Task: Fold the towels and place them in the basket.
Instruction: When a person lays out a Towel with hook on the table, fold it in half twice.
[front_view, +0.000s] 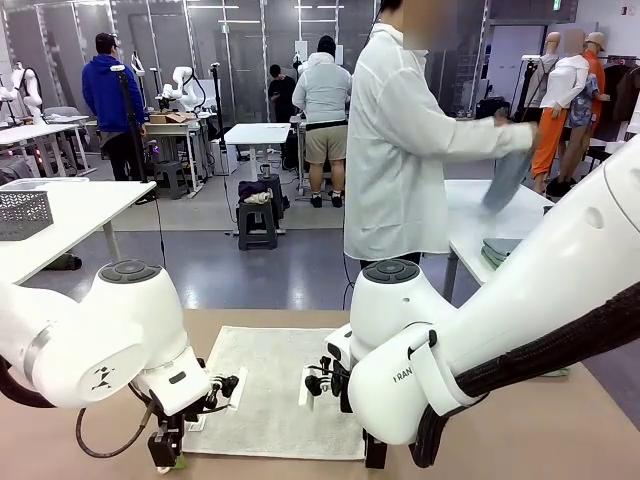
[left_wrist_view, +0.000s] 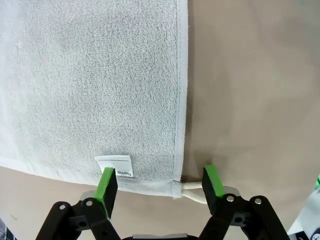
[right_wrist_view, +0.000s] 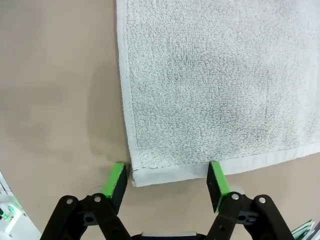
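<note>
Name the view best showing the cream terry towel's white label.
Left wrist view: the white label lies close-up at the cream terry towel's hem. Right wrist view shows another corner's plain hem; front view, the towel spread flat.

The front view sits high on the robot's side of the cream towel (front_view: 275, 390), facing across it and the table (front_view: 570, 440) toward the person (front_view: 400, 150) standing well beyond the towel's far edge. The left wrist view looks straight down from close above the towel's labelled corner, the left tool (left_wrist_view: 160, 182) rising from the bottom edge, and the right wrist view looks down just as closely on another corner past the right tool (right_wrist_view: 167, 180). All three views share this towel and the tan table around it.
</note>
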